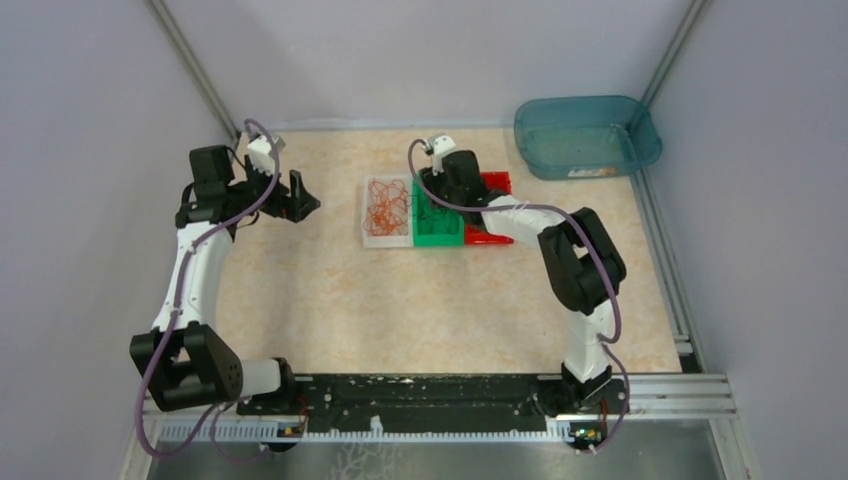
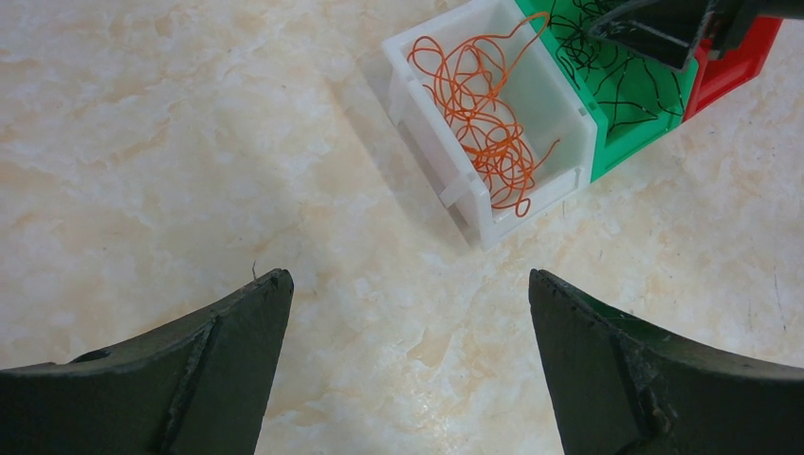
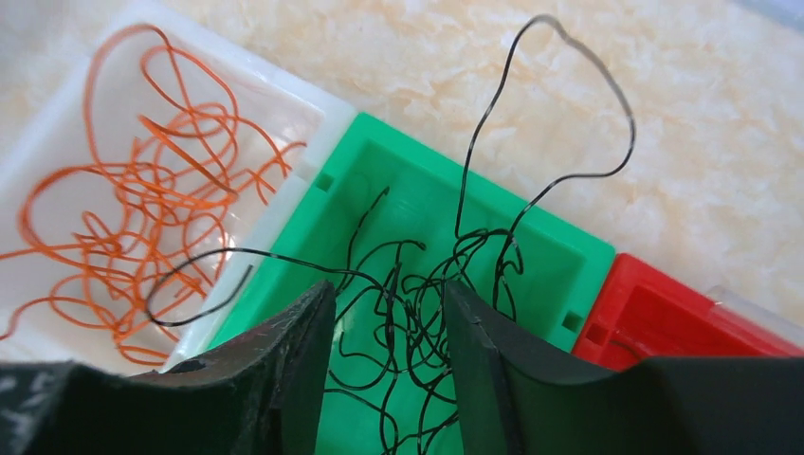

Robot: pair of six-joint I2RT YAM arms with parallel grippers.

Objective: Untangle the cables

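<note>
Seemingly the sorting is nearing its end: orange cables [image 2: 479,118] are lying in the white bin [image 2: 446,175] and black cables [image 3: 417,284] are piling in the green bin [image 3: 555,248] beside it, near the table's [image 2: 190,142] far edge. Two black loops are spilling over the green rim, one into the white bin, so tidying is waiting. The red bin [image 3: 664,318] is looking empty where visible. The right gripper [image 3: 389,296] is hovering over the green bin, jaws parted, pinching nothing; the left gripper [image 2: 410,284] is hanging wide open.

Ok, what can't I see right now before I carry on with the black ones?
- Lower part of the green bin, right wrist view: behind the right tool.
- Red bin contents: cut off there, under the right arm from above.
- Black cables, top view: too thin to trace.
</note>
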